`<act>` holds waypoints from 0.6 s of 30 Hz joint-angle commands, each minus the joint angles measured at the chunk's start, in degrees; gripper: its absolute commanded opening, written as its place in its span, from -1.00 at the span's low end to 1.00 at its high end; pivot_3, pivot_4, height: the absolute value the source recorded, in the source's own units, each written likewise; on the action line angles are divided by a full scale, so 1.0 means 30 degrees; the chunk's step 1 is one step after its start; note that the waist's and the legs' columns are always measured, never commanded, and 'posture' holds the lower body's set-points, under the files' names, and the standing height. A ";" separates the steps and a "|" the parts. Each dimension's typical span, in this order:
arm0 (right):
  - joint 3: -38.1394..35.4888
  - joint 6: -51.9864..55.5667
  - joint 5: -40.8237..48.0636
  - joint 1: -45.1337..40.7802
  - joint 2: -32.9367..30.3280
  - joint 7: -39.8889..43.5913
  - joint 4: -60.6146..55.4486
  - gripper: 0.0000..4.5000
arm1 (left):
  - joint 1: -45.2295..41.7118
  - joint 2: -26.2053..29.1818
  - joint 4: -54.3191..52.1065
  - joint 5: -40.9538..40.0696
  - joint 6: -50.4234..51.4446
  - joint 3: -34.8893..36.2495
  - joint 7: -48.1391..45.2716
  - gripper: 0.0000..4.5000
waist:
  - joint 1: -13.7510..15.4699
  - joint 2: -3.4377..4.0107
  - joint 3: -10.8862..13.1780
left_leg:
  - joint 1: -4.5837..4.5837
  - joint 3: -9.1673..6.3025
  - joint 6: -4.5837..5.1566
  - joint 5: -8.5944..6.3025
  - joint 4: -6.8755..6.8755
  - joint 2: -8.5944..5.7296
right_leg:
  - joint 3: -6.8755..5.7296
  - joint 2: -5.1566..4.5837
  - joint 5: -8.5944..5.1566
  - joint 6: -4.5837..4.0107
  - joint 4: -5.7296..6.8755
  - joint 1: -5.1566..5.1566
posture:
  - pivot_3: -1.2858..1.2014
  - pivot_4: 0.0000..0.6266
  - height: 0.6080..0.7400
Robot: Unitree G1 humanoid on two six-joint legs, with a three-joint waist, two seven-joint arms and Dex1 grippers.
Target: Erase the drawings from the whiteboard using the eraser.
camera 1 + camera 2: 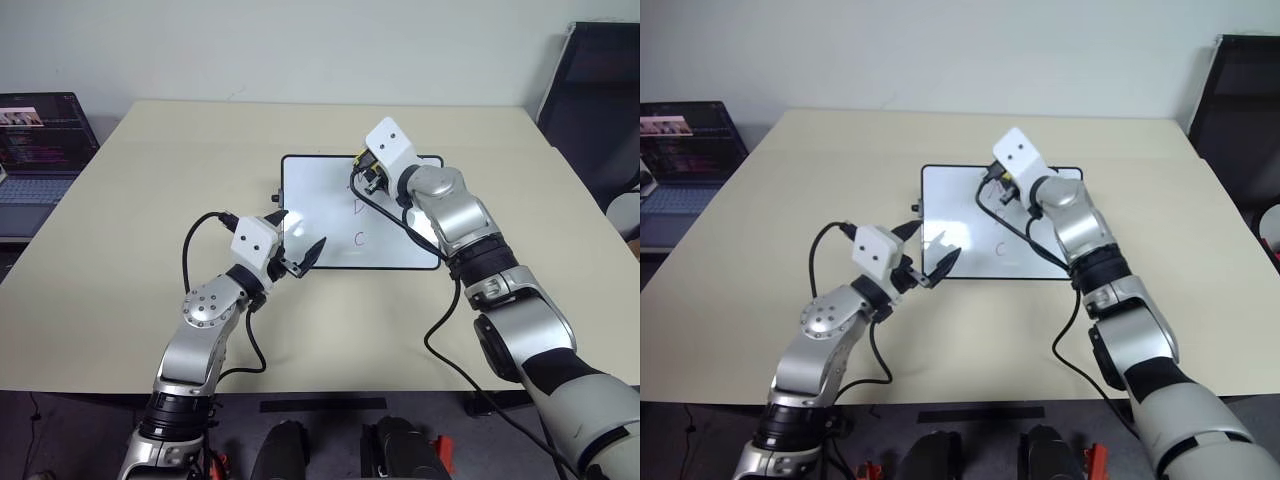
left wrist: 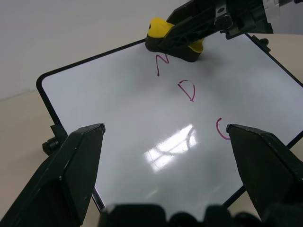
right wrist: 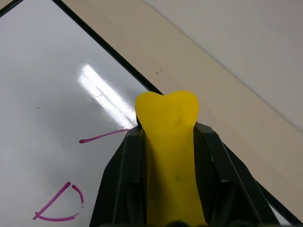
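Observation:
The whiteboard (image 1: 325,190) lies flat at the middle of the table. Down its middle run the drawings: a pink M (image 2: 161,64), a pink D (image 2: 188,90) and a C (image 2: 221,128). My right gripper (image 1: 366,180) is shut on the yellow eraser (image 3: 170,142), whose black underside rests on the board at the M and covers part of it. A pink stroke (image 3: 102,137) pokes out beside the eraser. My left gripper (image 1: 300,232) is open and holds nothing, hovering over the board's near left edge, with its fingers (image 2: 80,161) spread wide.
The beige table (image 1: 150,200) has bare room all around the board. An open laptop (image 1: 35,150) stands off its left side. A dark chair (image 1: 600,100) is at the back right. Black cables loop from both wrists.

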 commanded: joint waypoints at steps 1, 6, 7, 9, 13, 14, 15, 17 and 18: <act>-0.0366 -0.0371 -0.0429 -0.0404 -0.0370 -0.0619 0.0166 -0.52 | -0.0188 -0.0004 -0.0708 -0.0017 -0.0186 0.0053 -0.0006 1.00 | 0.0003 0.0000 0.0000 | 0.0000 0.0000 0.0000 0.0000 0.0000 0.0000 | 0.0002 0.0000 0.0000 0.0000 0.0000 0.0000 | 0.03 -0.52 1.00; 0.0118 -0.0047 -0.0334 0.0124 0.0095 0.0097 -0.0398 -0.52 | -0.0104 0.0060 -0.0885 -0.0014 -0.0095 0.0103 0.0012 1.00 | -0.0002 0.0000 0.0000 | 0.0000 0.0000 0.0000 0.0000 0.0000 0.0001 | 0.0003 0.0000 0.0000 0.0000 0.0000 0.0000 | 0.03 -0.52 1.00; 0.0196 0.0041 -0.0317 0.0212 0.0217 0.0218 -0.0506 -0.52 | -0.0076 0.0084 -0.0908 -0.0008 -0.0088 0.0125 0.0014 1.00 | -0.0002 0.0000 0.0000 | 0.0000 -0.0001 0.0000 0.0000 0.0000 0.0002 | 0.0003 0.0000 0.0000 0.0000 0.0000 0.0000 | 0.03 -0.52 1.00; 0.0295 0.0157 -0.0319 0.0291 0.0425 0.0381 -0.0630 -0.52 | -0.0026 0.0111 -0.0923 -0.0010 -0.0101 0.0165 0.0017 1.00 | -0.0018 0.0000 0.0000 | 0.0000 -0.0001 0.0000 0.0000 0.0000 0.0003 | 0.0003 0.0001 0.0000 0.0000 0.0000 0.0000 | 0.03 -0.52 1.00; 0.0584 0.0256 -0.0345 0.0231 0.1160 0.0588 -0.0623 -0.52 | 0.0237 0.0136 -0.0860 0.0021 -0.0287 0.0261 0.0060 1.00 | -0.0171 0.0001 -0.0001 | 0.0005 0.0002 -0.0001 0.0000 -0.0003 0.0017 | 0.0008 0.0005 0.0000 0.0000 0.0005 -0.0001 | 0.03 -0.52 1.00; 0.0638 0.0209 -0.0352 0.0138 0.1378 0.0585 -0.0515 -0.52 | 0.0304 0.0138 -0.0849 0.0022 -0.0328 0.0291 0.0073 1.00 | -0.0177 0.0001 0.0000 | 0.0007 0.0000 -0.0001 0.0000 -0.0004 0.0020 | 0.0008 0.0005 0.0000 -0.0001 0.0005 -0.0001 | 0.03 -0.52 1.00; 0.0674 0.0161 -0.0360 0.0051 0.1561 0.0576 -0.0411 -0.52 | 0.0369 0.0136 -0.0851 0.0029 -0.0362 0.0310 0.0091 1.00 | -0.0179 0.0001 0.0000 | 0.0009 0.0000 0.0000 0.0000 -0.0004 0.0021 | 0.0009 0.0006 0.0001 -0.0001 0.0008 -0.0001 | 0.03 -0.52 1.00; 0.0703 -0.0002 -0.0399 -0.0183 0.1924 0.0568 -0.0086 -0.52 | 0.0502 0.0137 -0.0828 0.0044 -0.0458 0.0353 0.0120 1.00 | -0.0181 0.0001 0.0000 | 0.0010 0.0001 -0.0001 0.0000 -0.0005 0.0020 | 0.0010 0.0007 0.0001 -0.0002 0.0007 -0.0002 | 0.03 -0.52 1.00; 0.0701 -0.0091 -0.0424 -0.0281 0.2048 0.0549 0.0074 -0.52 | 0.0556 0.0133 -0.0783 0.0057 -0.0522 0.0374 0.0138 1.00 | -0.0170 0.0000 0.0000 | 0.0010 0.0001 -0.0001 0.0000 -0.0006 0.0018 | 0.0009 0.0006 0.0001 -0.0002 0.0007 -0.0001 | 0.03 -0.52 1.00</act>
